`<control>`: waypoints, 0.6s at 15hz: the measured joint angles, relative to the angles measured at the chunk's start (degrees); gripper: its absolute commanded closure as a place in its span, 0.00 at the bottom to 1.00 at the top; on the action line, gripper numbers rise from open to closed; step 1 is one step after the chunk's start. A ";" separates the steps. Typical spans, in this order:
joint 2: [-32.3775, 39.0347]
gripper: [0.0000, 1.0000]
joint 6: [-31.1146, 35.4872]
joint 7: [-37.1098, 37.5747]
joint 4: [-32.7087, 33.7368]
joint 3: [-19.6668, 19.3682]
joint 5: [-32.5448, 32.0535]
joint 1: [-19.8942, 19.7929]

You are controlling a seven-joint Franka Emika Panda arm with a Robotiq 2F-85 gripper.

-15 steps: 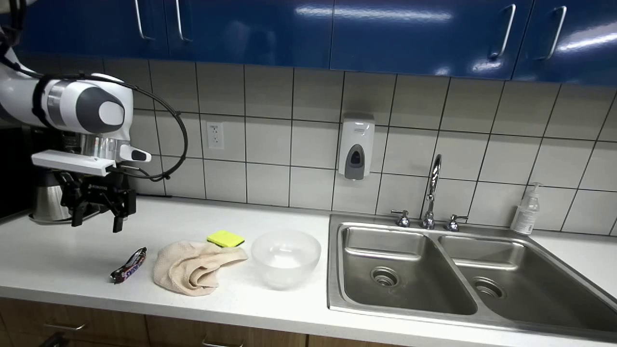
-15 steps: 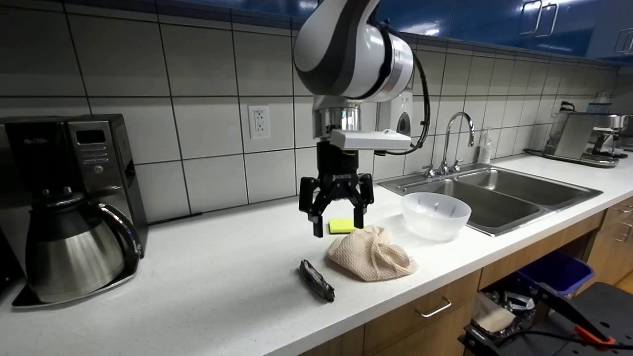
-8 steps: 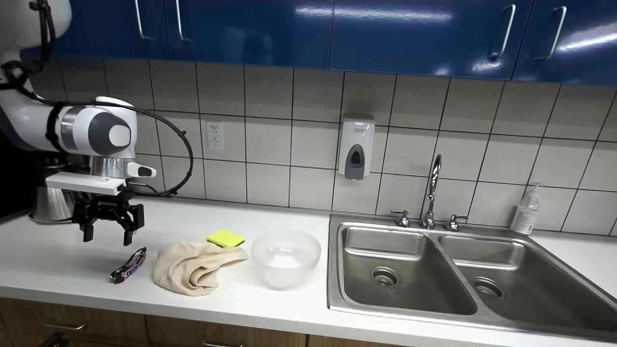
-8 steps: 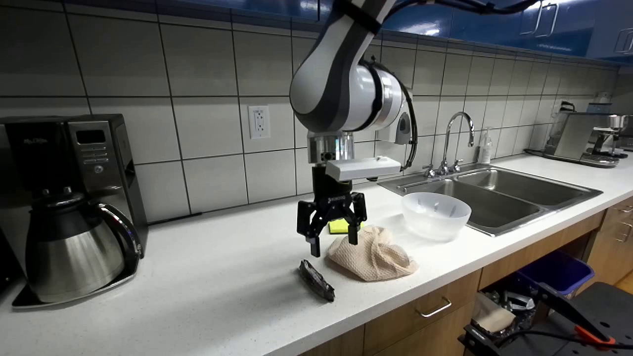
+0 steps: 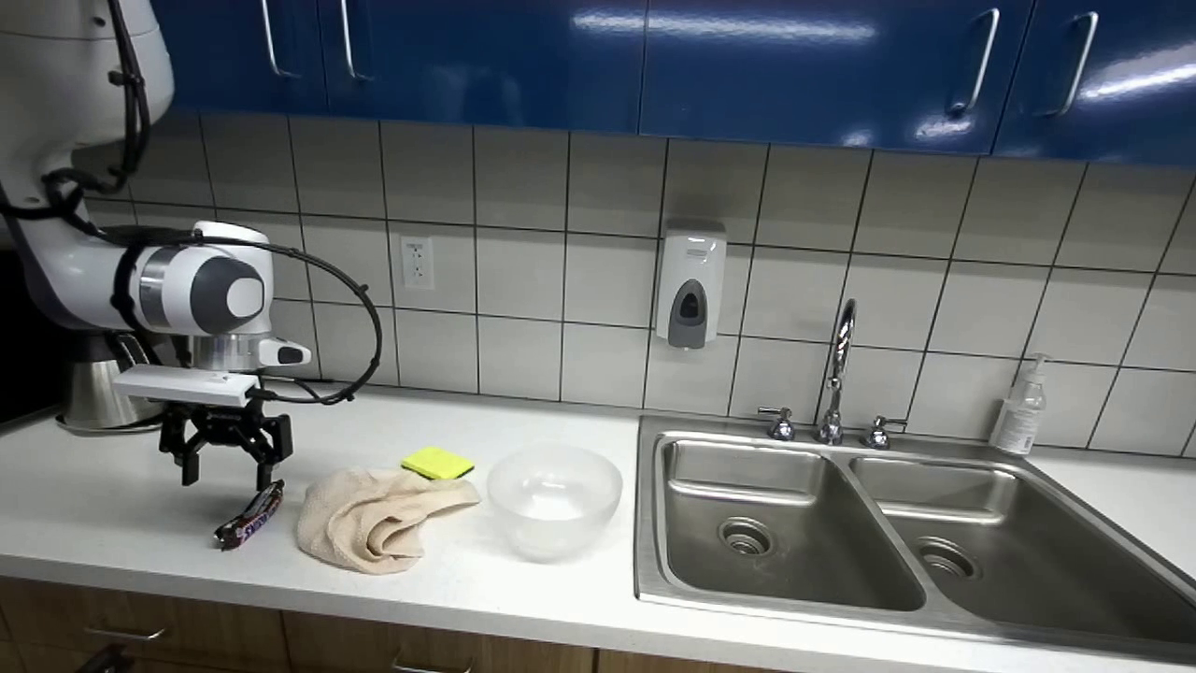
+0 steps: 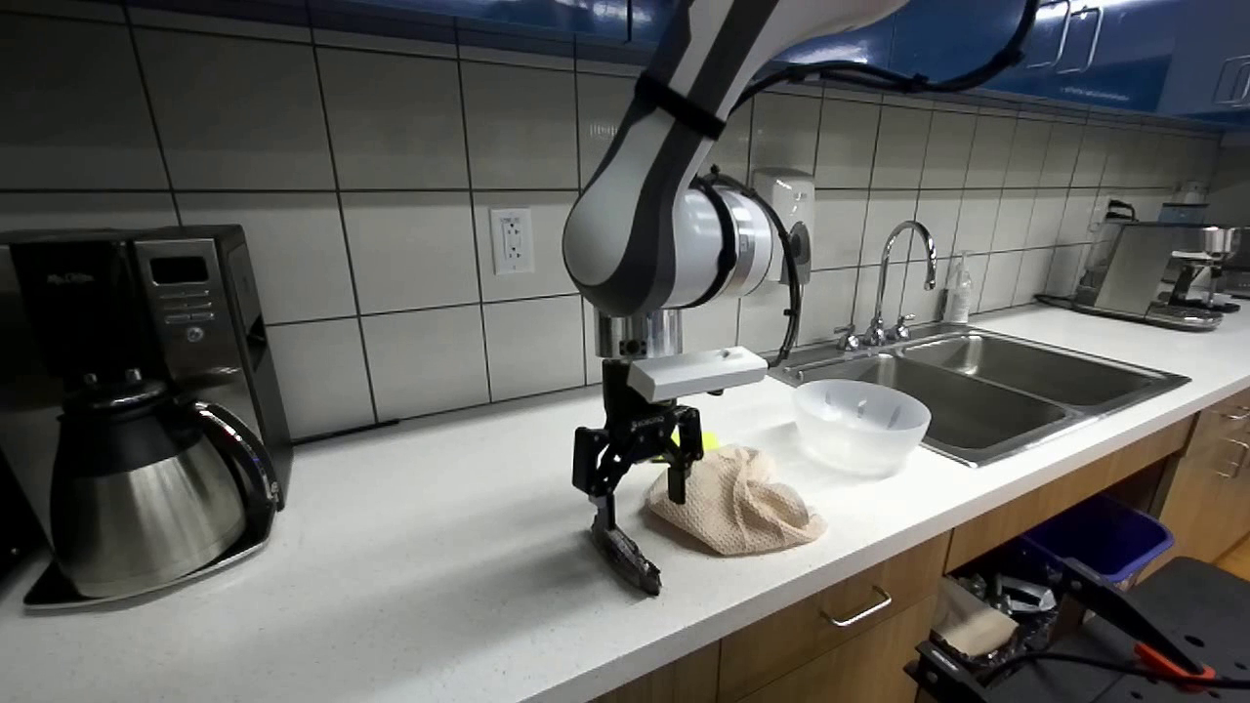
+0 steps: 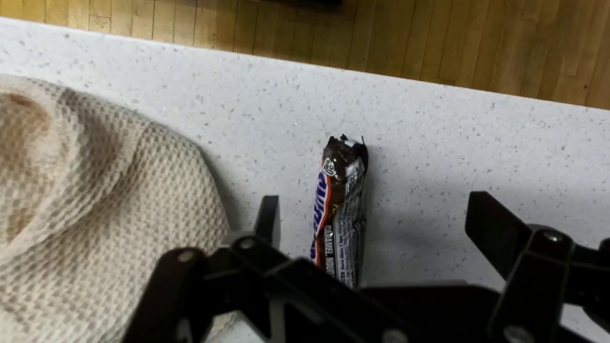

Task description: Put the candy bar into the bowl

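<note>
Wrist view: candy bar point(image 7: 340, 209) below gripper point(image 7: 374, 206), showing off-centre between parted fingers.

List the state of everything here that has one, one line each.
Hand: open, gripping nothing
Candy bar: wrapped, lying on the counter
Bowl: upright, candy bar not inside
Towel: crumpled
Sponge: lying flat
Faucet: no water running
Upper cabinets: shut
Coffee pot: upright
Soap bottle: upright
</note>
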 measured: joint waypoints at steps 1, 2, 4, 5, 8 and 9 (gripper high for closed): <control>0.87 0.00 0.12 0.00 0.61 -0.09 -0.35 0.02; 1.78 0.00 0.18 0.01 1.24 -0.24 -0.69 0.05; 3.51 0.00 0.22 0.02 2.47 -0.48 -1.25 0.05; 4.33 0.00 0.22 0.02 3.05 -0.60 -1.53 0.05; 6.50 0.00 0.22 0.14 4.69 -1.27 -2.54 0.43; 7.19 0.00 0.22 0.17 5.23 -1.52 -2.84 0.60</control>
